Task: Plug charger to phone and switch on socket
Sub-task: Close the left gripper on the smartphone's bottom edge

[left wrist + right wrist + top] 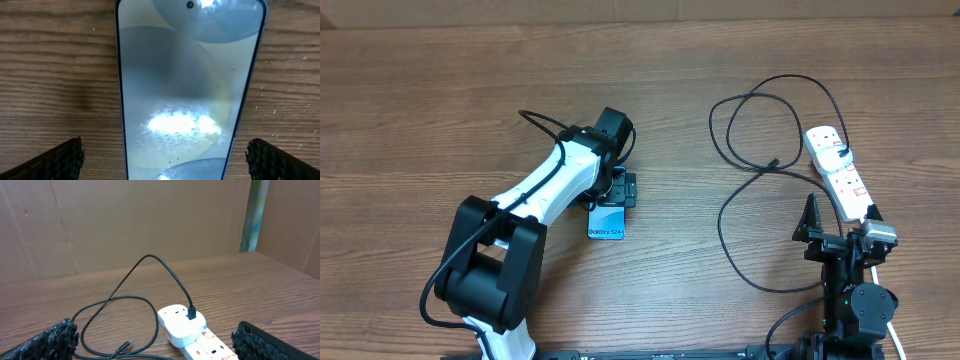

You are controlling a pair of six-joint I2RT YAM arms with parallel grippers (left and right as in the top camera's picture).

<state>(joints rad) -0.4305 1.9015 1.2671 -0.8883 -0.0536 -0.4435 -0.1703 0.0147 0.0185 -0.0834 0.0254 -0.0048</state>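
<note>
**Reference.** In the overhead view, 12 o'clock is the far edge of the table [420, 120] and 6 o'clock is the robot's side.

**Phone.** The phone [607, 225] lies flat, screen up, at about 8 o'clock from the table centre. Its lettered end points toward 6 o'clock. The end toward 12 o'clock is hidden under the left arm.

**Left claw.** The left claw [617, 186] sits directly above the phone. In the left wrist view the phone [190, 90] runs up the middle of the picture. One fingertip [60, 160] stands at each side of it, clear of its long edges. The jaws are spread to full width and hold nothing. Wood shows between each finger and the phone.

**Power strip.** The white power strip [838, 172] lies at about 3 o'clock, with its long axis running from 11 o'clock to 5 o'clock.

**Charger cable.** The black charger cable [760, 130] is plugged in at the 11 o'clock end of the strip. It loops across the wood on the 9 o'clock side of the strip. Its connector tip [775, 162] lies loose on the table, well apart from the phone.

**Right claw.** The right claw [840, 228] is at the 5 o'clock end of the strip, pointing toward 12 o'clock. In the right wrist view its fingers [50, 340] stand wide apart and grip nothing. The power strip [195, 335] and the cable [125, 300] lie ahead, between them.
</note>
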